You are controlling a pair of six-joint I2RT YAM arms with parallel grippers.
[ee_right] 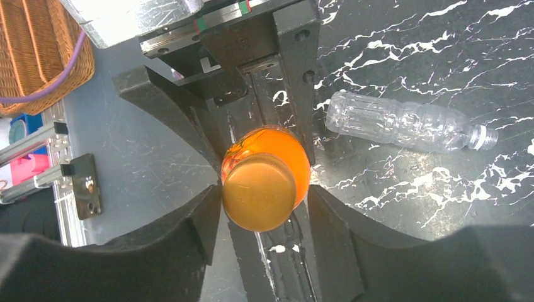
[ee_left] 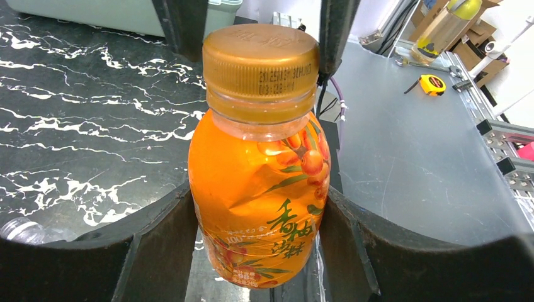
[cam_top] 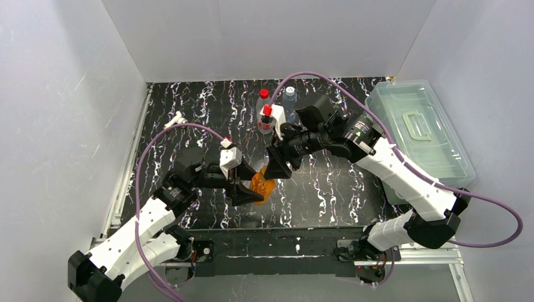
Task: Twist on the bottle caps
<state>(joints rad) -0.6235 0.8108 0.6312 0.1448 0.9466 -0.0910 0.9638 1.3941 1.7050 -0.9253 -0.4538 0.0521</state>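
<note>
While left jaws grip the bottle (ee_left: 258,207), parted right jaws flank its gold cap (ee_right: 259,192).

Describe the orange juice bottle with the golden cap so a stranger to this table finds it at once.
Above the black white-veined marble tabletop, look at the front middle, where the left gripper and right gripper meet. The orange juice bottle is held up in the air there, clamped in the left gripper. Unlike the two clear bottles at the back, it is orange with a golden screw cap.
</note>
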